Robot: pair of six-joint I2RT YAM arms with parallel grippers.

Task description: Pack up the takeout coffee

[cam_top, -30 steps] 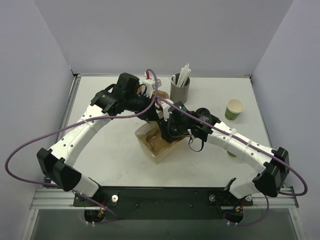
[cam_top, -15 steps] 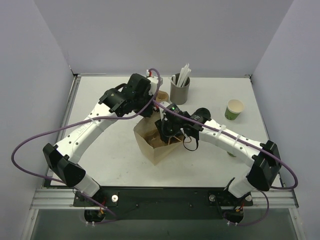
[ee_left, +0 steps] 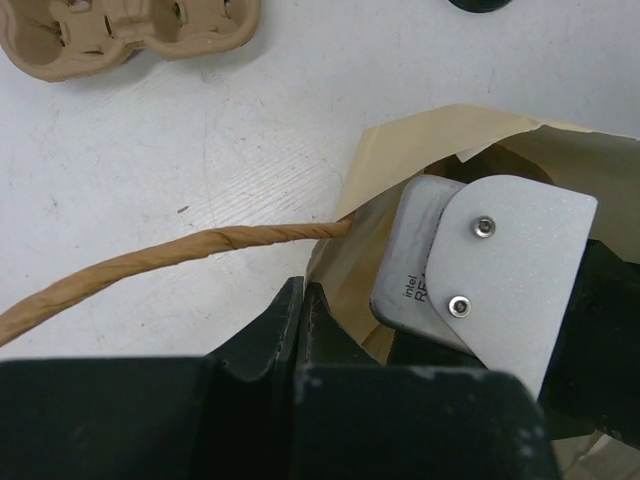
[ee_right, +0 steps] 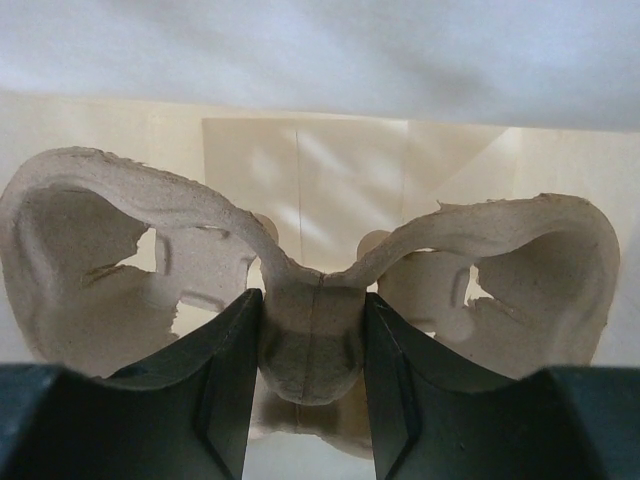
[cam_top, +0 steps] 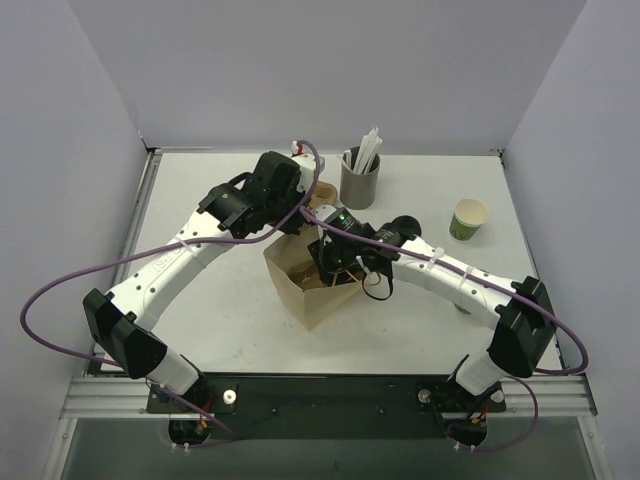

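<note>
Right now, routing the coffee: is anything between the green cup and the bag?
Yes: the right gripper sits in the paper bag, clamping a pulp carrier; its arm crosses between green cup and bag.

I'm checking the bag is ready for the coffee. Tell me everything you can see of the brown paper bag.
The paper bag is tan kraft paper, standing open at mid-table, mouth up. A twisted paper handle trails from its rim. The left gripper, jaws shut, seems to pinch the rim beside that handle. The right gripper reaches down inside, holding a pulp cup carrier within the creased inner walls.
</note>
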